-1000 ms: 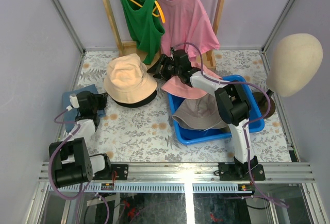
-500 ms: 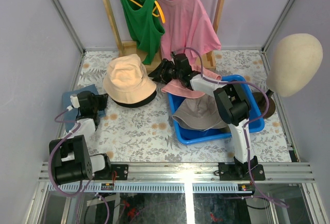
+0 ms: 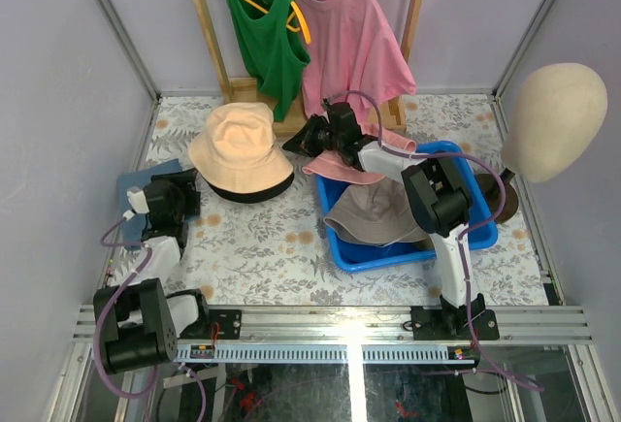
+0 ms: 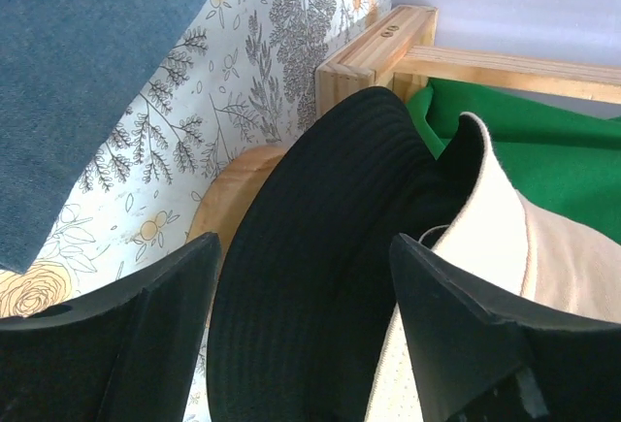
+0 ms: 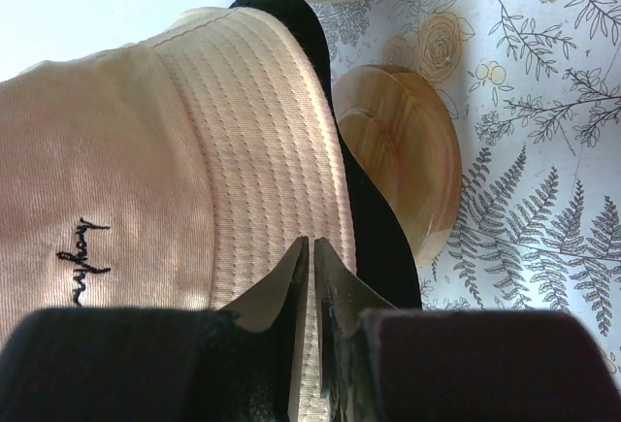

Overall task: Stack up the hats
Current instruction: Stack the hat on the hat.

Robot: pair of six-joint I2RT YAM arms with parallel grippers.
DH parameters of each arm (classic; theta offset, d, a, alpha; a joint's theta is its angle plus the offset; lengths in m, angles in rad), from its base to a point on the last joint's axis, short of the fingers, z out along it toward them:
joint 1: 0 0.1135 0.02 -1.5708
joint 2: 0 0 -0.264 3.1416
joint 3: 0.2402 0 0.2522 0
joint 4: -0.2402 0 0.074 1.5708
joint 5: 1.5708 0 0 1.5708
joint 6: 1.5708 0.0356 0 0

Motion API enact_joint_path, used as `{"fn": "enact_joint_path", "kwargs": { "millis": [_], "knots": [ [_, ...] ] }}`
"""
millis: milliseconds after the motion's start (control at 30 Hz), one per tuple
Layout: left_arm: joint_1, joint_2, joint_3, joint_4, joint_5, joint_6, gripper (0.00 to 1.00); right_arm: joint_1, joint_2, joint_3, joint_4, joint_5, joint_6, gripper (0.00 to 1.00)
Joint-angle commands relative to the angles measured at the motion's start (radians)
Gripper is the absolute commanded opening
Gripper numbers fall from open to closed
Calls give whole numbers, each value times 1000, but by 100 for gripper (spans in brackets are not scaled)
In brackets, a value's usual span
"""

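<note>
Standing by the table (image 3: 272, 238), what I see is the beige hat (image 3: 241, 146) sitting on top of the black hat (image 4: 320, 228) near the back left. The pair rests on a wooden disc (image 5: 408, 170). The left gripper (image 4: 301, 257) is spread wide open. The black brim lies between its fingers, but nothing is squeezed.

The right gripper (image 5: 310, 247) is at the beige brim with its fingers pressed almost together. Honestly, I can't tell whether any fabric is pinched in there.

Pretty crowded around it, too. The wooden rack (image 3: 206, 29) with the green shirt (image 3: 262, 44) and pink shirt (image 3: 344, 34) hangs right behind the stack. A patch of blue denim (image 4: 87, 73) lies just beside the left gripper. To the right is a blue tub (image 3: 374, 255) with a grey hat (image 3: 374, 213) inside. A pink hat (image 3: 335, 165) is draped over its back corner under the right arm. The mannequin head (image 3: 555, 116) stands far right.
</note>
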Motion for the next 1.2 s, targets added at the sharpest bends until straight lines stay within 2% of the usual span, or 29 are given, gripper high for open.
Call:
{"fn": "enact_joint_path", "kwargs": {
  "millis": [0,100,267,333,400,500,567,700,733,867,1167],
  "knots": [
    [5,15,-24,116,-6,-43,71,-13,-29,-12,30,-17,9,11],
    [6,19,-11,92,2,-41,68,-17,-30,-10,31,-18,8,9],
    [7,-50,26,-143,-72,-34,41,-19,-27,9,20,-20,-3,9],
    [6,-94,26,-205,-112,-44,39,-19,-26,15,15,-20,-6,10],
    [6,-146,-7,-180,-135,-59,43,-19,-23,19,15,-21,-6,11],
    [7,-204,-76,-45,-146,-78,58,-19,-24,20,12,-20,-11,13],
    [7,-187,-100,55,-126,-78,67,-19,-25,20,12,-20,-12,15],
    [7,-84,-110,252,-41,-73,75,-18,-32,18,10,-18,-17,19],
    [6,-61,-104,279,-28,-73,80,-19,-33,20,7,-18,-19,20],
    [7,-8,-98,397,-7,-72,82,-19,-39,24,-2,-17,-29,22],
    [7,-24,-132,461,-31,-80,81,-19,-35,32,-6,-15,-35,24]
  ]
}}
